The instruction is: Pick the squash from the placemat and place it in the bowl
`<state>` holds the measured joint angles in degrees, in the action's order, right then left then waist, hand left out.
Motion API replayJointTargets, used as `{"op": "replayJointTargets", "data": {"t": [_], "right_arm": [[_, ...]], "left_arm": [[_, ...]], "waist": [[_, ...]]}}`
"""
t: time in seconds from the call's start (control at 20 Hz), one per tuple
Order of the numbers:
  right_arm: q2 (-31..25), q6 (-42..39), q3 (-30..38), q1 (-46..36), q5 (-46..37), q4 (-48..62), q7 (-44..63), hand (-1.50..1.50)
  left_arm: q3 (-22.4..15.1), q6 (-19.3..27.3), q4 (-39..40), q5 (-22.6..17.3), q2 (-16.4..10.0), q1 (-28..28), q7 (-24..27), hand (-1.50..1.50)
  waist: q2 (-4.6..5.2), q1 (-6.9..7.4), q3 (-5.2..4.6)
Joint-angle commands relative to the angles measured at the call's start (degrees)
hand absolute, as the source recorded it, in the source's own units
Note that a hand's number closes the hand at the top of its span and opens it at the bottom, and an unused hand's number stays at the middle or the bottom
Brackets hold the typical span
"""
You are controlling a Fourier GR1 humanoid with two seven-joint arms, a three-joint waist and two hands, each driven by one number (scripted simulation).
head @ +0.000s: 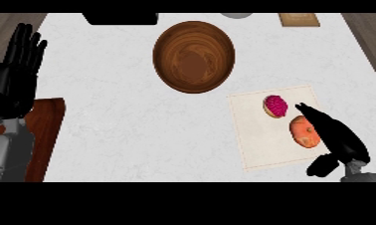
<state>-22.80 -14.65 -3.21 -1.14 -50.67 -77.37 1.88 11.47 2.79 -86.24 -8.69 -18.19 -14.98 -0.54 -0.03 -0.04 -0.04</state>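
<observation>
Squash (pixel 301 132), orange and rounded, lies on the right part of the pale placemat (pixel 257 134), and we see it still outside the bowl. Just above it on the same mat sits a doughnut with pink frosting (pixel 276 105), close to the squash but apart from it. Our right hand (pixel 339 142) comes in from the lower right corner with its fingers stretched out straight and spread from the thumb. The fingers run along the squash's right side and overlap its edge in the head view, and their tips reach up towards the doughnut. We cannot tell whether they touch the squash; nothing is grasped. The wooden bowl (pixel 170 40) stands well apart, up and to the left of the mat, on the white marbled counter (pixel 125 99). Our left hand (pixel 18 69) rests flat and spread at the left edge, fingers up, above a reddish-brown wooden board (pixel 46 134).
</observation>
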Motion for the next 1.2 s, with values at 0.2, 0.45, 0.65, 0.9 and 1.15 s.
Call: {"op": "replayJointTargets", "data": {"t": [0.2, 0.45, 0.65, 0.9, 1.15], "right_arm": [[-0.89, 7.19, 2.24, -2.82, -2.21, 5.63, -10.03, 1.5], [1.03, 10.93, 1.94, 0.61, -4.5, 3.44, -10.1, 1.5], [-5.08, 9.42, 6.23, -14.75, -4.48, 21.2, -17.27, 1.5], [-19.64, 0.48, 9.27, -25.7, -3.87, 31.47, -26.26, 1.5], [-20.45, 7.86, 9.75, -34.82, -6.87, 44.16, -31.76, 1.5]], "left_arm": [[-0.44, 1.46, 0.34, 2.25, 1.87, -0.38, 0.5, 0.0], [2.63, -3.0, -1.32, -0.55, -0.98, 1.85, 0.19, 0.0], [1.87, -2.72, 1.26, -0.16, 0.04, -0.3, 1.18, 0.0], [-0.96, -1.77, -1.13, 0.67, 2.27, -2.05, 0.78, 0.0], [-1.5, -1.61, 0.91, 1.59, 2.53, -2.32, 0.85, 0.0]], "waist": [[0.05, 0.01, 0.05], [-0.01, -0.07, 0.04], [0.39, 1.05, 0.12], [1.62, 4.91, 0.39], [1.63, 4.64, 0.39]]}}
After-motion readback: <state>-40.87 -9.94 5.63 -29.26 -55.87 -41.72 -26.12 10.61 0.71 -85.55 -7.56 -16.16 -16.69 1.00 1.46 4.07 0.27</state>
